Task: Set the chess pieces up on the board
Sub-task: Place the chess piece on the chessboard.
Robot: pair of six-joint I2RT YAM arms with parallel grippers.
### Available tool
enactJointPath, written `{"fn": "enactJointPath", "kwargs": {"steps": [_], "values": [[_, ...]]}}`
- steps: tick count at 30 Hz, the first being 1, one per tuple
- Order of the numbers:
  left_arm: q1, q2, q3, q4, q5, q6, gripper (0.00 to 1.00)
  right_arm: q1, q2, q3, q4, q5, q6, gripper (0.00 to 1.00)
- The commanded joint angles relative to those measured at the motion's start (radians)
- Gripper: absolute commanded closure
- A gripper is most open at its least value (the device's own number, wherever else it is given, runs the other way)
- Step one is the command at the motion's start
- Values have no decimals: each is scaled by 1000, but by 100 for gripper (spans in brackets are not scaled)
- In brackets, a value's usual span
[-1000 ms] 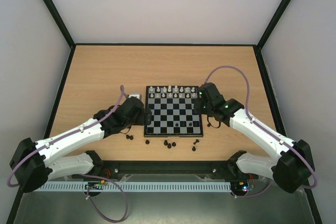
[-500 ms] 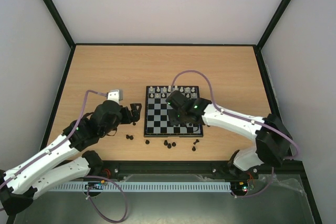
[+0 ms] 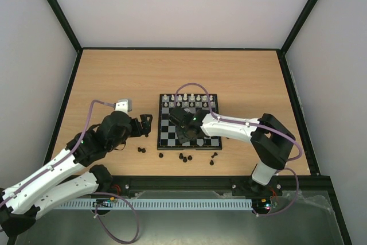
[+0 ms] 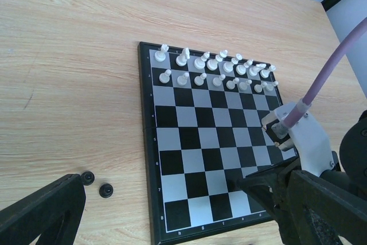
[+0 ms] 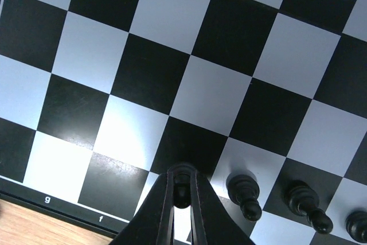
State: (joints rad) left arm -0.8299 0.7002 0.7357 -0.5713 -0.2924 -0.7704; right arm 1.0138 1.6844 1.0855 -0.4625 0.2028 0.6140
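From above, you have a small square chessboard of black and light-grey checks (image 3: 167,136) lying mid-table on the light wooden table (image 3: 114,78). The white chess pieces (image 3: 189,99) fill its two far rows. A scatter of loose black chess pieces (image 3: 183,156) lies on the table just off the board's near edge. Your left claw (image 3: 145,125) hangs over bare table just left of the board, its fingers spread wide with nothing between them. Your right claw (image 3: 182,133) is reached in over the near left part of the board.

In the left wrist view, the chessboard (image 4: 189,142) lies ahead with the white chess pieces (image 4: 212,67) lined up along its far side. Two of the black chess pieces (image 4: 105,190) lie on the table beside the board's left edge. One of the left claw's own fingers (image 4: 43,216) shows in the lower left corner. The right arm's white camera housing (image 4: 301,139), with its purple cable, sits over the board's right side.

In the right wrist view, your right claw (image 5: 182,179) is drawn narrow around a small black piece (image 5: 182,192), over the near rows of the chessboard (image 5: 155,10), by the border letters g and f. You cannot tell whether that piece touches the board. Three more black figures (image 5: 245,195) stand just to its right.
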Motion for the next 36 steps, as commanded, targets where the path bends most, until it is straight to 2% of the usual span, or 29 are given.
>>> {"fn": "enactJointPath", "kwargs": {"steps": [1, 8, 11, 14, 20, 23, 26, 28, 36], "values": [[3, -15, 21, -22, -17, -2, 0, 7, 23, 28, -60, 29, 11, 95], [4, -17, 19, -27, -17, -1, 1, 8, 53, 27, -45, 17, 11, 88], [3, -12, 18, -30, -23, -1, 0, 7, 59, 25, -38, 16, 11, 81], [5, 0, 19, -33, -28, -4, 1, 7, 55, 29, -40, 17, 11, 79], [5, 59, 11, -33, -39, -26, 1, 8, -33, 24, -29, 13, 13, 74], [7, 103, 2, -26, -60, -38, 1, 7, -122, 15, -16, 14, 11, 67], [14, 148, -19, -9, -88, -53, 1, 7, -207, 7, -12, 40, 5, 51], [27, 171, -42, 8, -102, -66, 0, 6, -236, 6, -13, 50, 1, 46], [121, 298, -112, 89, -69, -63, 1, 5, -273, -5, -43, 78, 5, 47]]}}
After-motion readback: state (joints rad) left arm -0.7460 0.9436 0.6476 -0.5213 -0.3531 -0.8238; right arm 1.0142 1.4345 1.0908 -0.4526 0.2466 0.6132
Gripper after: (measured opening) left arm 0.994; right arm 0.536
